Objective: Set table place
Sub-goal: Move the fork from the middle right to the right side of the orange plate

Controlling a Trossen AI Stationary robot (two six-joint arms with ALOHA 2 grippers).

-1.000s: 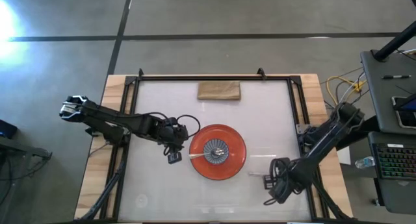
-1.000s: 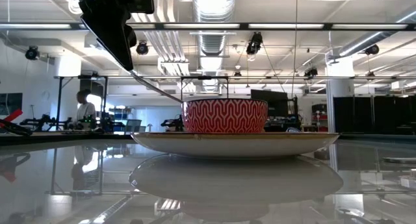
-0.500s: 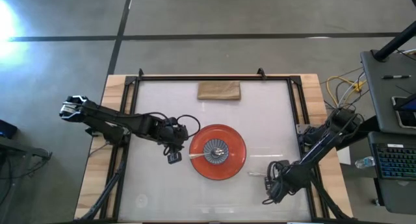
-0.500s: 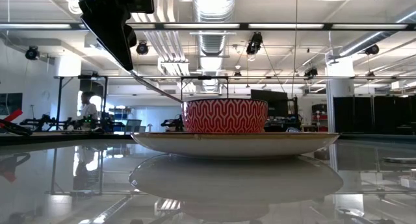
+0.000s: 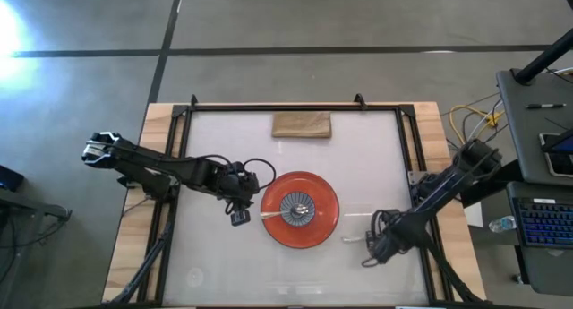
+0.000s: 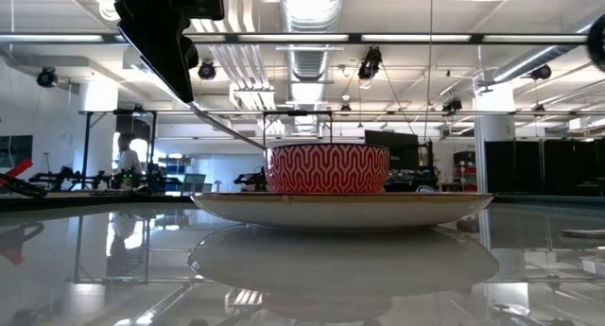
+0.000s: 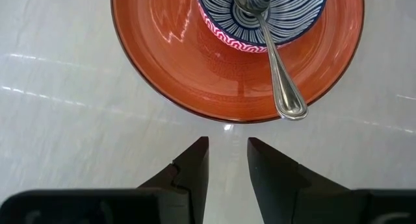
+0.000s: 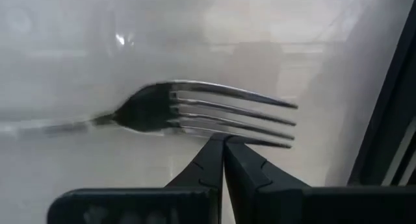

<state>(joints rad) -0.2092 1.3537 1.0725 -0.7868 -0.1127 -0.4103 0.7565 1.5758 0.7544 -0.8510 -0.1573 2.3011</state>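
No writing is readable anywhere. On the table (image 5: 206,255), a red plate (image 5: 324,227) sits near the centre, carrying a bowl (image 5: 298,207) with a spoon (image 7: 273,68) whose handle points to 8 o'clock. My left gripper (image 5: 240,210) waits at the plate's 9 o'clock, fingers slightly apart. My right gripper (image 5: 369,248), at the plate's 4 o'clock, has its fingers together beside a fork (image 8: 195,113); its handle is blurred. A folded brown napkin lies at 12 o'clock.

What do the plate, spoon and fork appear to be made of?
Plate: likely glazed ceramic, orange and glossy with sharp light streaks. Spoon: polished metal, silvery with mirror highlights. Fork: also looks like shiny metal, its tines bright.
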